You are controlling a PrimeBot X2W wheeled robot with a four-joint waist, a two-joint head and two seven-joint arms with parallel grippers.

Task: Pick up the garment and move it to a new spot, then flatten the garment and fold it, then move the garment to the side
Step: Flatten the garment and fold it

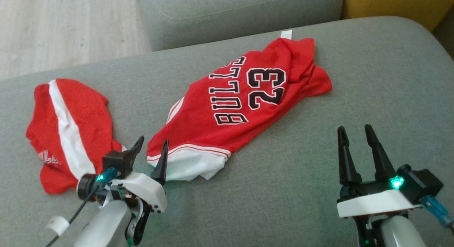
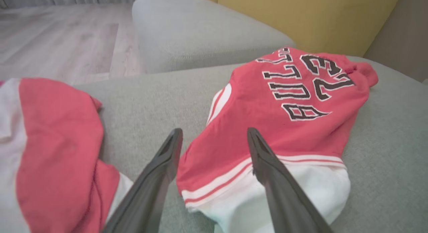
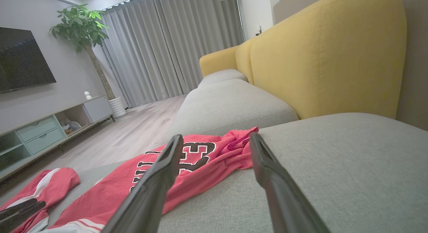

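My left gripper (image 1: 153,140) and right gripper (image 1: 355,127) each have two long, tapering black fingers (image 1: 381,158). On the right, a green light (image 1: 396,183) glows just above the white housing (image 1: 372,204), with a blue plug (image 1: 438,209) beside it and a pale grey forearm (image 1: 400,236) below. My left arm adds a black cable (image 1: 76,215) with a white tag (image 1: 56,225).

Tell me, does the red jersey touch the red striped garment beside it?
Apart. The left wrist view shows bare grey cushion between the jersey and the striped garment.
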